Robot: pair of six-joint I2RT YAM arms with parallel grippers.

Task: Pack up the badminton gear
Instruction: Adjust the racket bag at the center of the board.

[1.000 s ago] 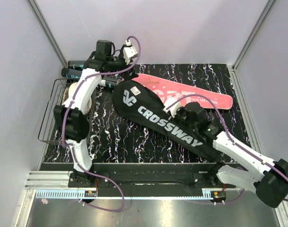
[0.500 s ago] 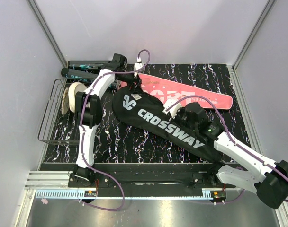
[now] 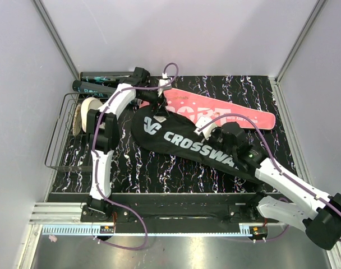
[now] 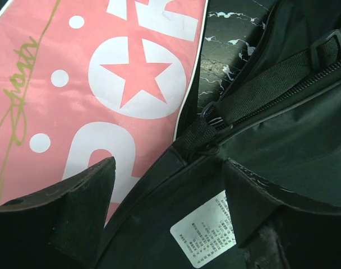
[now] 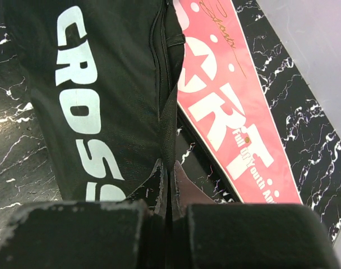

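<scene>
On a black marbled worktop (image 3: 138, 163), the bag (image 3: 181, 137) lay mid-surface against the pink case (image 3: 238, 115); right jaws pinched its strap (image 5: 169, 117), while left jaws, spread over its rim, apparently needed to grip and open it.

1 black bag (image 3: 181, 137), 1 pink case (image 3: 232, 114), 2 dark tubes, far (image 3: 106, 74) & near (image 3: 91, 87), 1 wire basket (image 3: 54, 137) w/ approx. 1 cream disc (image 3: 81, 115), 2 robot arms, L (image 3: 106, 115) & R (image 3: 288, 182).
</scene>
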